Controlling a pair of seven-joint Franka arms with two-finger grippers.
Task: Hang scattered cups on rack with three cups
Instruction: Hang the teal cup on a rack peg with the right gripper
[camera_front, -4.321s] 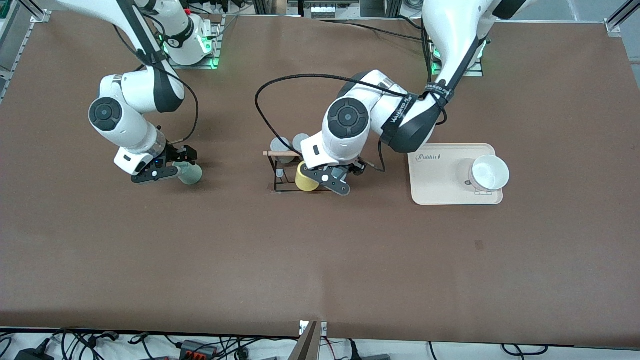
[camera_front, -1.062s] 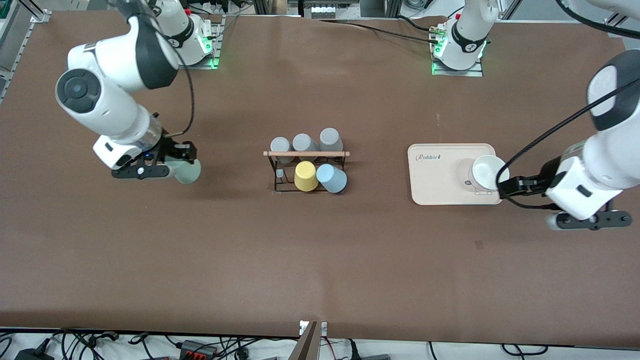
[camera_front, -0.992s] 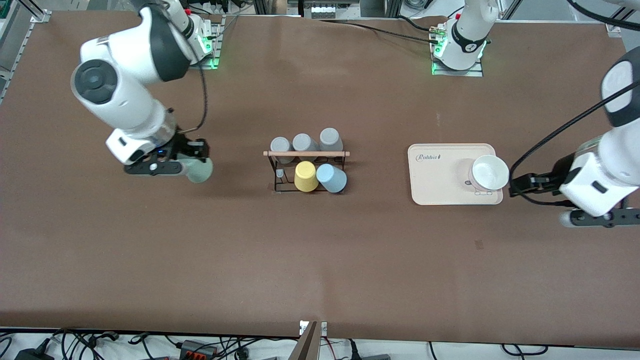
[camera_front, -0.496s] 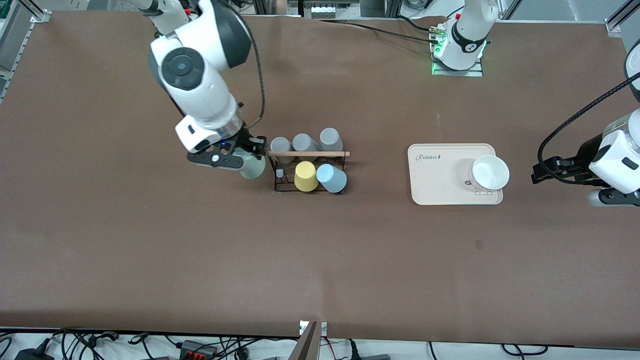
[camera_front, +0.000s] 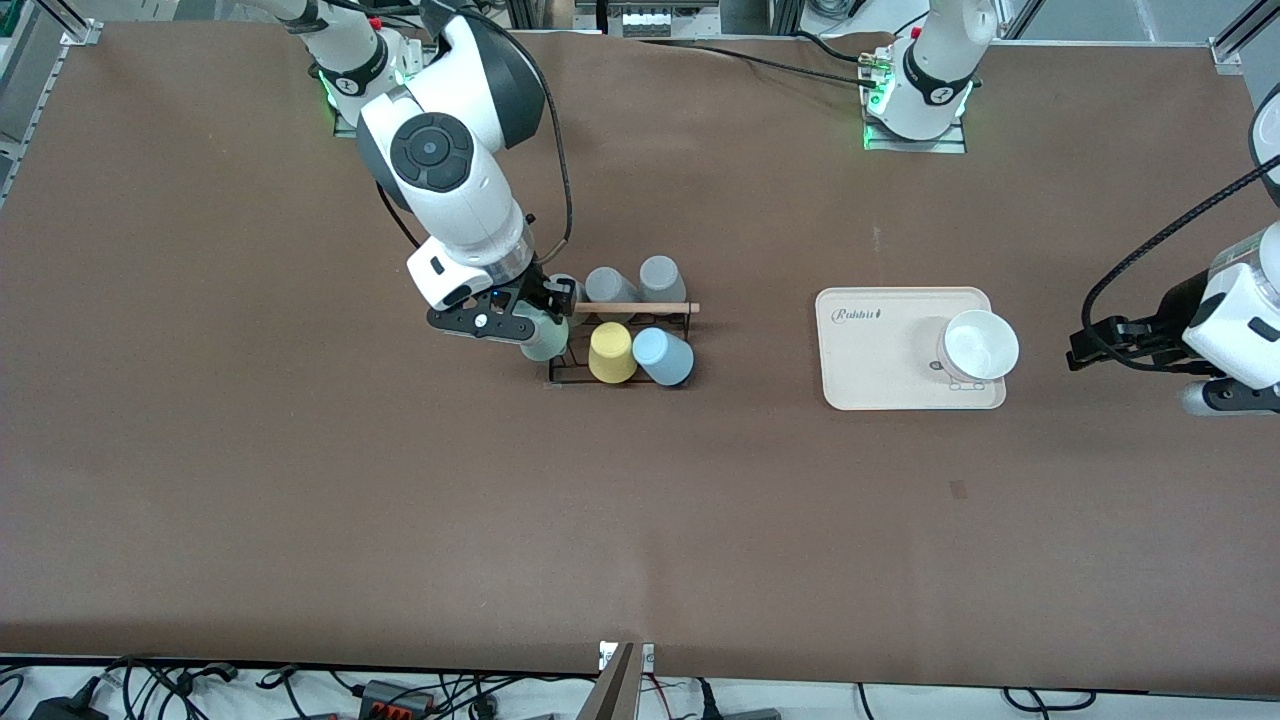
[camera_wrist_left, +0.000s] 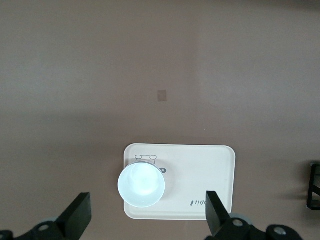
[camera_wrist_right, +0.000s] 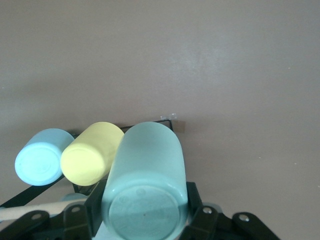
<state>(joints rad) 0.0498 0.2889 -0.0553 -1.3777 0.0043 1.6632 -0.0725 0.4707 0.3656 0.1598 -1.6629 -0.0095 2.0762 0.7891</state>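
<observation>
My right gripper (camera_front: 538, 325) is shut on the pale mint-green cup (camera_front: 546, 341) and holds it tilted over the rack's end toward the right arm. In the right wrist view the cup (camera_wrist_right: 147, 175) sits between the fingers (camera_wrist_right: 195, 200). The black wire rack (camera_front: 560, 380) has a wooden rod (camera_front: 640, 307) across its top. The light blue cup (camera_front: 664, 357) and a yellow cup (camera_front: 611, 352) hang on its nearer row, with grey cups (camera_front: 606, 285) on the farther row. My left gripper (camera_front: 1078, 345) is open and empty beside the tray at the left arm's end.
A beige tray (camera_front: 870, 365) holds a white bowl (camera_front: 978, 345) between the rack and my left gripper. Both show in the left wrist view, the tray (camera_wrist_left: 200, 175) and the bowl (camera_wrist_left: 141, 184). The yellow cup (camera_wrist_right: 90, 152) and blue cup (camera_wrist_right: 39, 162) lie beside the held cup.
My right arm has carried the mint-green cup from the right arm's end of the table to the rack. My left arm left the blue cup on the rack and drew back past the tray.
</observation>
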